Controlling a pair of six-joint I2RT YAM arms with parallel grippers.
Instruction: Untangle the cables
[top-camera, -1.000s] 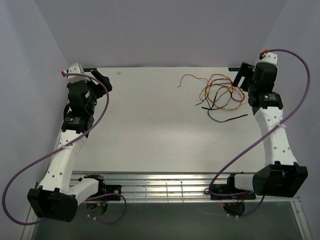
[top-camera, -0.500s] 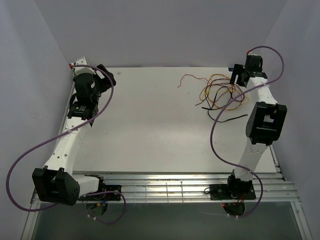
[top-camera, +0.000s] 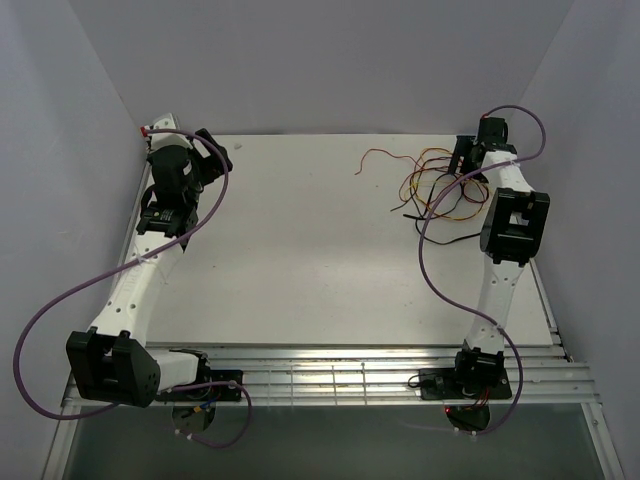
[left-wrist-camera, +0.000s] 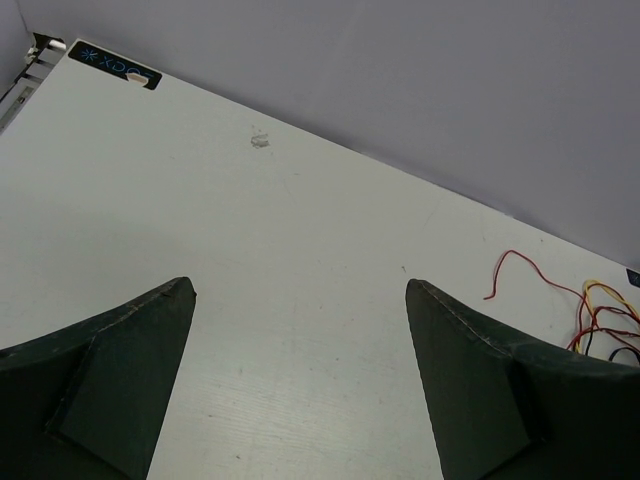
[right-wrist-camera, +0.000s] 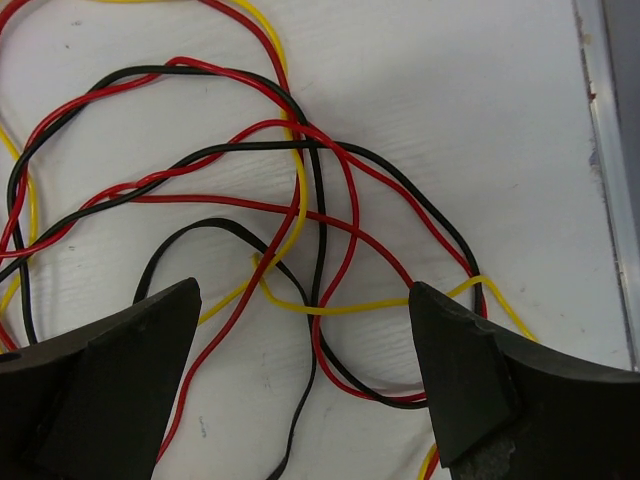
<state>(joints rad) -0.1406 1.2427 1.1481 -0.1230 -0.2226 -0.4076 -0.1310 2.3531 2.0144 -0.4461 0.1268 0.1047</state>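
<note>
In the overhead view's upper left the left gripper (left-wrist-camera: 298, 290) stands wide over the table (top-camera: 300, 250), well apart from the red, black and yellow cables (top-camera: 443, 188) tangled at upper right, where the wide right gripper (right-wrist-camera: 305, 290) could pinch several crossed strands and tighten the knot.

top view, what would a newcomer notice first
A tangle of red, black and yellow cables lies at the far right of the table. The right tool hangs open just above it, while the left tool hovers open at the far left, away from them.
</note>
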